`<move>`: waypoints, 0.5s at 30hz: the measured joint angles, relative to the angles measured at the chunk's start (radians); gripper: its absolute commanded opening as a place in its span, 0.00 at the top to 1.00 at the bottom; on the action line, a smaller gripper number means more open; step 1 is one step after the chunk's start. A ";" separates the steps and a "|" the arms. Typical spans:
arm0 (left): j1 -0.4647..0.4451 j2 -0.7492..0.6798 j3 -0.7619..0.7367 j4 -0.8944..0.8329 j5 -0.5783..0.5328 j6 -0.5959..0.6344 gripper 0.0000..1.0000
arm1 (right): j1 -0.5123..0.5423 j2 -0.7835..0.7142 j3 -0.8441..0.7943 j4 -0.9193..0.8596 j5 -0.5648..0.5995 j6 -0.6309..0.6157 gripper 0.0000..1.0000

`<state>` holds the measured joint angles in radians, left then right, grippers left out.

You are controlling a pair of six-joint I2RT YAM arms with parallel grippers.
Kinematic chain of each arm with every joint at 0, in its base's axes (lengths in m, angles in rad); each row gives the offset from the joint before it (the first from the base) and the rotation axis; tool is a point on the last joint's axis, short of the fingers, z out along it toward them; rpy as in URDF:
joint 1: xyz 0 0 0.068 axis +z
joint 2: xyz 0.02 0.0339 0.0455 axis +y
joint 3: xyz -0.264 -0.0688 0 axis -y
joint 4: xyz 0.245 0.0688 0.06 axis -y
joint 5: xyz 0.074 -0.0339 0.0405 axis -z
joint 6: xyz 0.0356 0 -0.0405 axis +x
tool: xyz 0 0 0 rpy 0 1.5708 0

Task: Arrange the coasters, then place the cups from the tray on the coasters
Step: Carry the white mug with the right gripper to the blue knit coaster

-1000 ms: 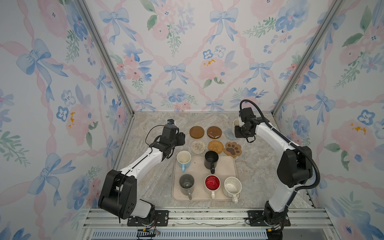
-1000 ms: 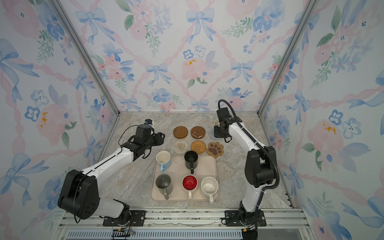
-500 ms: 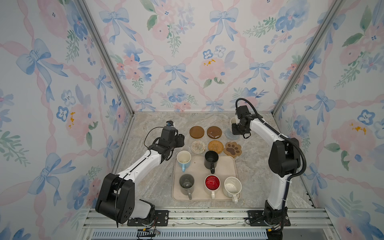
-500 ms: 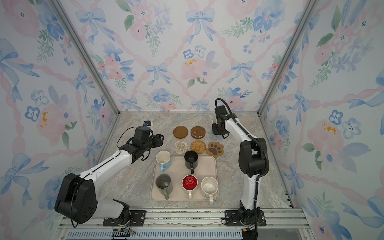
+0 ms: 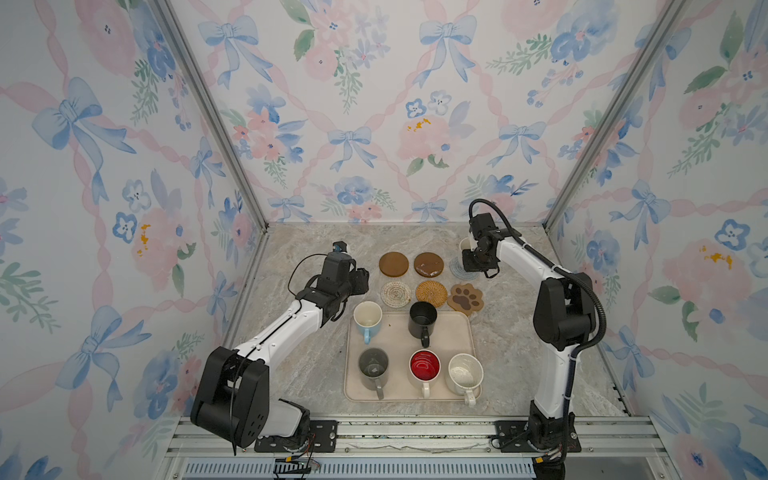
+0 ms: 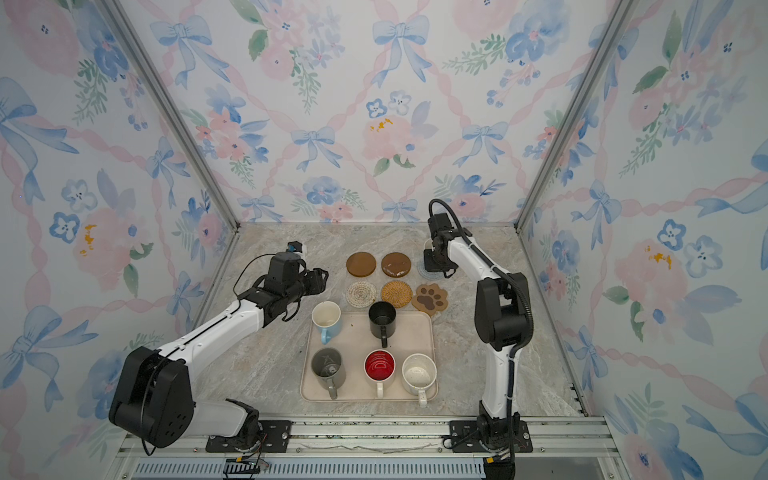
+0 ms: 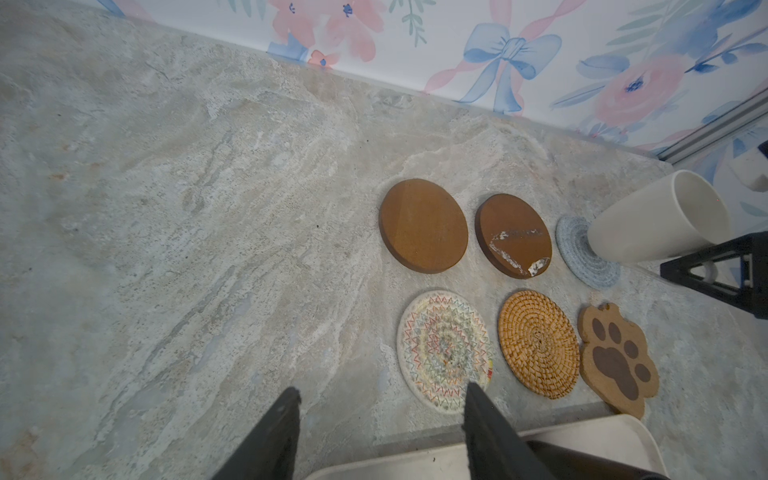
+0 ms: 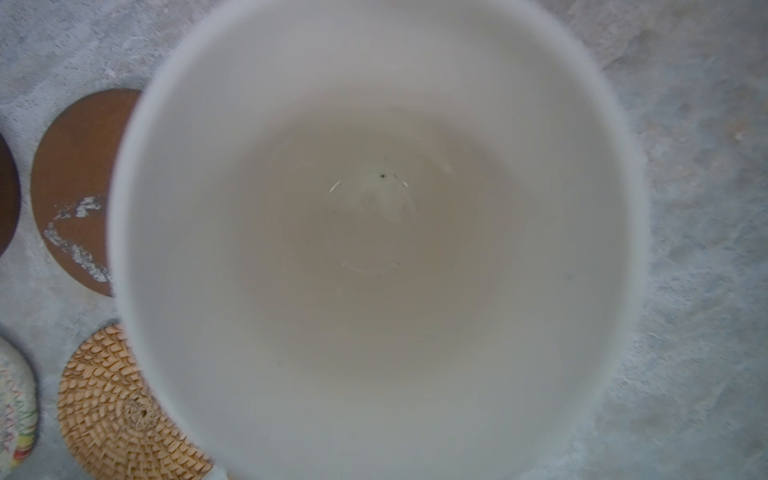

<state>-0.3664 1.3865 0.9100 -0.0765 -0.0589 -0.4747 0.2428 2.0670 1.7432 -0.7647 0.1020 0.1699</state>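
Note:
Six coasters lie in two rows behind the tray point(image 5: 453, 332): plain brown disc point(image 5: 393, 264), glossy dark-brown disc point(image 5: 428, 264), grey-blue woven round point(image 5: 459, 270), cream crochet round point(image 5: 396, 294), tan rattan round point(image 5: 432, 292) and paw shape point(image 5: 465, 297). My right gripper point(image 5: 476, 259) is shut on the cream cup point(image 7: 656, 220), which leans with its base at the grey-blue coaster point(image 7: 582, 253). That cup fills the right wrist view point(image 8: 374, 232) and hides the jaws there. My left gripper point(image 7: 382, 390) hangs open and empty by the tray's far left corner.
On the tray stand the light blue cup point(image 5: 368, 320), black cup point(image 5: 422, 319), grey cup point(image 5: 373, 368), red-inside cup point(image 5: 424, 365) and speckled cup point(image 5: 464, 374). Papered walls close in the back and both sides. Bare marble lies left of the coasters.
The right arm has drawn in and shifted a little left with the cream cup over the grey-blue coaster. The left arm has barely moved.

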 measured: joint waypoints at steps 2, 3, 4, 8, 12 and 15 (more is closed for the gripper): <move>0.000 0.000 0.000 0.000 0.000 0.000 0.41 | 0.000 0.000 0.000 -0.002 0.000 0.000 1.00; 0.000 0.000 0.000 0.000 0.000 0.000 0.41 | 0.000 0.000 0.000 -0.002 0.000 0.000 1.00; 0.000 0.000 0.000 0.000 0.001 0.000 0.41 | 0.000 0.001 0.000 -0.003 0.000 0.000 1.00; 0.000 0.000 0.000 0.000 0.004 0.000 0.41 | 0.000 0.007 0.000 -0.003 0.000 0.000 1.00; 0.000 0.000 0.000 0.000 0.004 0.000 0.40 | 0.000 0.024 0.000 -0.003 -0.002 0.000 1.00; 0.000 0.000 0.000 0.000 0.004 0.000 0.40 | 0.000 0.029 0.000 -0.003 -0.003 0.000 1.00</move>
<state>-0.3664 1.3865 0.9100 -0.0765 -0.0547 -0.4747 0.2428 2.0956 1.7432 -0.7677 0.0990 0.1703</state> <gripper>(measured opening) 0.595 0.138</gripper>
